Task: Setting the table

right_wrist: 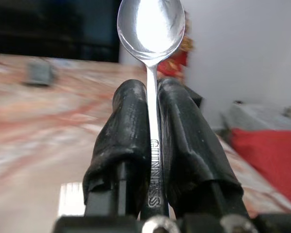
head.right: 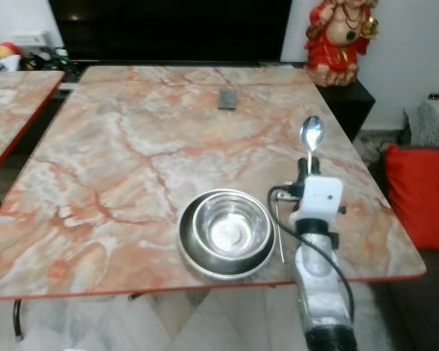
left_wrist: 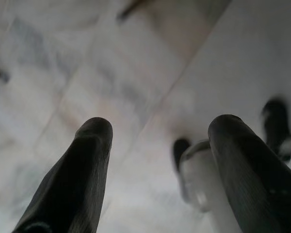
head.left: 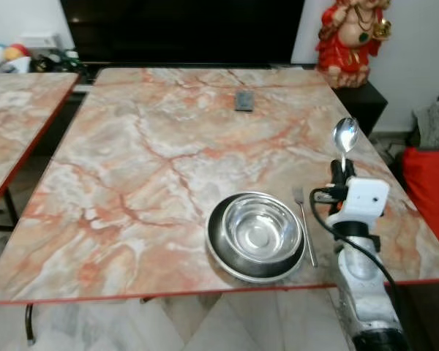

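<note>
The robot's right tool [head.left: 343,170] hovers over the marble surface [head.left: 146,146] near its right edge, fingers clamped on the handle of a spoon [right_wrist: 151,29] that stands upright, bowl uppermost. Just beside it, a steel bowl [head.left: 262,228] sits nested in a plate [head.left: 219,252], with a fork [head.left: 304,219] lying alongside on the right. The left tool [left_wrist: 155,170] hangs idle above the floor, fingers spread apart. The narrow pinch on a slick handle could let the spoon swivel or slip on the way down, clattering onto the fork or off the nearby edge.
</note>
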You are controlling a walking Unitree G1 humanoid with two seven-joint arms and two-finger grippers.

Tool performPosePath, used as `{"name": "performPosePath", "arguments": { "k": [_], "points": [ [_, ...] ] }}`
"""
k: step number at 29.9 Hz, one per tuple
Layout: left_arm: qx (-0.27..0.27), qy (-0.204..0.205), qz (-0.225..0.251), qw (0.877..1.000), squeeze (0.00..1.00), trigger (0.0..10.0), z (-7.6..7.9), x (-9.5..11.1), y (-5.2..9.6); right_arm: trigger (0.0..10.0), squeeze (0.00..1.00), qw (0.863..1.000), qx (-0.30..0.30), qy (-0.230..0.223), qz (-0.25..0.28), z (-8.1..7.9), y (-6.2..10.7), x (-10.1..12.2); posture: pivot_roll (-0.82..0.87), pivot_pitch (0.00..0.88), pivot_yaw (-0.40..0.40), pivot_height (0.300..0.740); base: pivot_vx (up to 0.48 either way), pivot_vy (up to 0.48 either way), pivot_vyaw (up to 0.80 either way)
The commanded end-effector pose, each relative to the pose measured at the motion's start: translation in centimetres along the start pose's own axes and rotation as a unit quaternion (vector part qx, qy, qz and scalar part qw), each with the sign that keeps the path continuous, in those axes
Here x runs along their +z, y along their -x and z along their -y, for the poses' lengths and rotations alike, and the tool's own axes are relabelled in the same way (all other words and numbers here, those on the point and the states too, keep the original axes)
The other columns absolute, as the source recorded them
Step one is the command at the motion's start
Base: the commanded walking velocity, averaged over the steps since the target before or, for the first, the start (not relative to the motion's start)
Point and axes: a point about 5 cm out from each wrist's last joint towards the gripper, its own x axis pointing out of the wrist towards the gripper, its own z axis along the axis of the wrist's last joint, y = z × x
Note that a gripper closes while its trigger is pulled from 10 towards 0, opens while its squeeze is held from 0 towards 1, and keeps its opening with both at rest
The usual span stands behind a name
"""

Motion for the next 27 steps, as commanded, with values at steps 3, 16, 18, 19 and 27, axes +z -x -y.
{"name": "performPosePath", "arguments": {
  "k": [3,16,18,19,27],
  "points": [
    [0.013,-0.001,-0.034,0.999,0.0,10.0,-1.0,-2.1,0.8,10.0,0.0,1.0,-0.004,-0.01,0.025,-0.6,-0.3,1.0,0.02,0.104,-0.026,0.74,0.0,0.0,0.0],
    [0.01,-0.002,-0.038,0.999,0.0,10.0,-1.0,-2.2,0.8,10.0,0.0,0.997,-0.02,0.061,-0.043,2.5,-1.7,0.9,0.0,0.11,-0.025,0.74,0.0,0.0,0.0],
    [0.009,-0.002,-0.037,0.999,0.0,10.0,-0.9,-2.2,0.8,10.0,0.0,0.995,0.0,0.059,-0.086,2.6,-1.9,-0.2,0.0,0.11,-0.025,0.74,0.0,0.0,0.0],
    [0.008,-0.002,-0.037,0.999,0.0,10.0,-0.9,-2.2,0.8,10.0,0.0,0.993,0.01,0.058,-0.106,2.5,-1.9,-0.8,0.0,0.11,-0.025,0.74,0.0,0.0,0.0],
    [0.007,0.0,-0.038,0.999,0.0,10.0,-0.9,-2.2,0.8,10.0,0.0,0.974,0.053,0.011,-0.22,1.1,-1.5,-4.0,0.0,0.117,-0.023,0.74,0.0,0.0,0.0]
  ]
}}
